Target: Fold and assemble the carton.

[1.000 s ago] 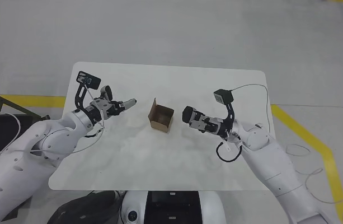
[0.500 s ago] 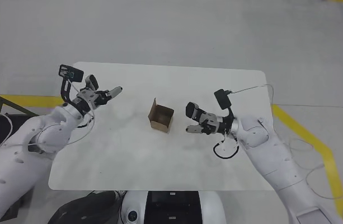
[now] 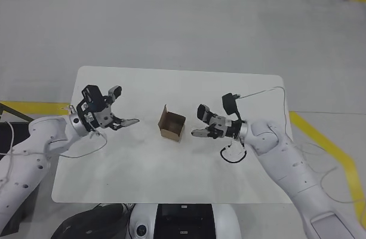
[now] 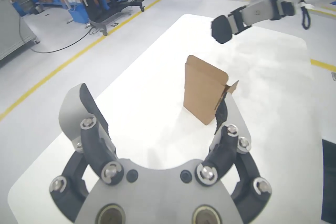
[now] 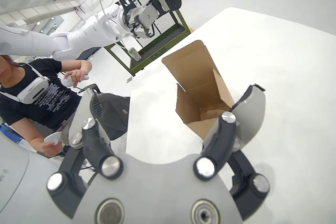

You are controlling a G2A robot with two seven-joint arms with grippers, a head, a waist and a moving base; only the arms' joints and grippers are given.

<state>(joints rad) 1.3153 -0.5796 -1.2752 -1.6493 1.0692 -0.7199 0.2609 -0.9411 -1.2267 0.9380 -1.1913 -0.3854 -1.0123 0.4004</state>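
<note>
A small open carton (image 3: 172,125) stands mid-counter (image 3: 171,173) between the left pincer (image 3: 125,106) and right pincer (image 3: 199,122), both spread wide and empty; being light and unbraced, it would likely slide or topple under a one-sided push.

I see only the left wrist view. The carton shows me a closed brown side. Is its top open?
Observer: Yes. In the right wrist view the carton is open on top, with one tall flap standing up, and it looks empty.
Operator: I see one pad of the right gripper behind it. Does that gripper touch the carton?
Observer: No. In the top view the right gripper is open and close beside the carton, with a small gap of table between them.
</note>
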